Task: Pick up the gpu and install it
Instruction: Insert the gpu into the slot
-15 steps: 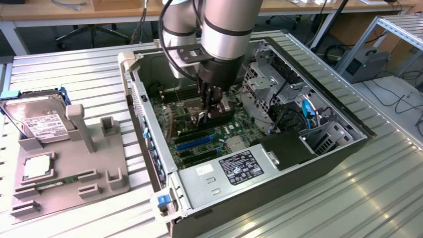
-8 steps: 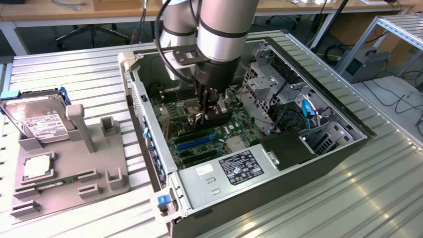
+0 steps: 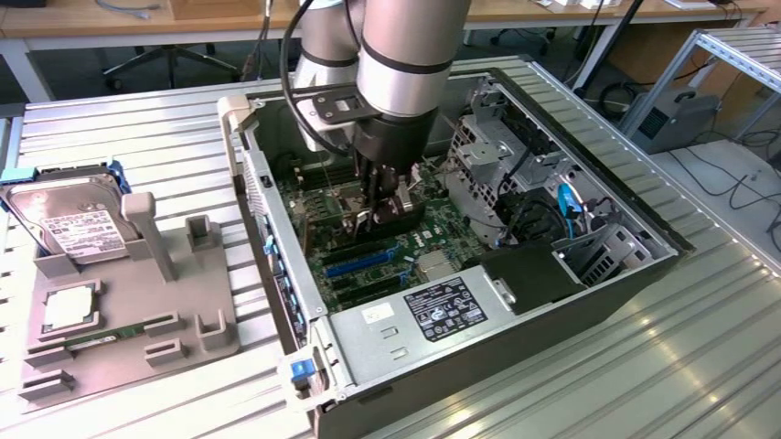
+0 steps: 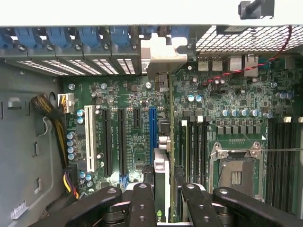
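Gpu clamped edge-on in gripper, low over motherboard inside case.

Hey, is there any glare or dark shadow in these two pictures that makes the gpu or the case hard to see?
Exterior view: window light glares off the ribbed metal table; the arm shades the computer case interior around the gripper. Wrist view: the case's top edge is washed out white; the gpu sits edge-on, evenly lit.
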Tool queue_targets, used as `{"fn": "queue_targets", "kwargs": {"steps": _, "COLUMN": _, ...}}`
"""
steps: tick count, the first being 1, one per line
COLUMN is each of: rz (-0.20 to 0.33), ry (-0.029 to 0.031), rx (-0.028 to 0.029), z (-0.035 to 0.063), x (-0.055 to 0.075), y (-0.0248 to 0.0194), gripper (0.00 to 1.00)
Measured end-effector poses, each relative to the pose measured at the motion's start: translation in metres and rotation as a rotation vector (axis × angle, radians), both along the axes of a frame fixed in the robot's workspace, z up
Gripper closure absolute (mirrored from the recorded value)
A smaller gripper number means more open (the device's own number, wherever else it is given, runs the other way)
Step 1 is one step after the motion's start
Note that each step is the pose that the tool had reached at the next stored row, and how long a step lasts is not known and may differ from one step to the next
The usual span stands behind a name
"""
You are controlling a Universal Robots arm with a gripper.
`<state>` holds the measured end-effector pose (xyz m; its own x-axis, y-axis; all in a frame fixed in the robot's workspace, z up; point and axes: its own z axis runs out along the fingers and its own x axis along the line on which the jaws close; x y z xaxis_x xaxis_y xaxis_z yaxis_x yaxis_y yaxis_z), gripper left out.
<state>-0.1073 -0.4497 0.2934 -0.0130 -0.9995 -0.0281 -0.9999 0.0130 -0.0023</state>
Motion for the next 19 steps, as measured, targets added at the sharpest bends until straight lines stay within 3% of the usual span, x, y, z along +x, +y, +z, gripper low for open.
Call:
{"fn": "queue_targets", "kwargs": {"steps": 9, "rz": 0.000, "ry": 0.0000, "rx": -0.0031, "z": -0.0051, "x": -0.0025, "y": -0.0006, "gripper": 0.73}}
{"fn": "queue_targets", "kwargs": {"steps": 12, "rz": 0.000, "ry": 0.0000, "rx": -0.0115, "z": -0.0058, "x": -0.0024, "y": -0.0013, "gripper": 0.73}}
{"fn": "queue_targets", "kwargs": {"steps": 15, "rz": 0.000, "ry": 0.0000, "rx": -0.0282, "z": -0.0069, "x": -0.0023, "y": -0.0031, "gripper": 0.73}}
{"fn": "queue_targets", "kwargs": {"steps": 17, "rz": 0.000, "ry": 0.0001, "rx": -0.0369, "z": -0.0075, "x": -0.0023, "y": -0.0034, "gripper": 0.73}}
{"fn": "queue_targets", "kwargs": {"steps": 19, "rz": -0.002, "ry": 0.0000, "rx": -0.0420, "z": -0.0089, "x": -0.0024, "y": -0.0034, "gripper": 0.73}}
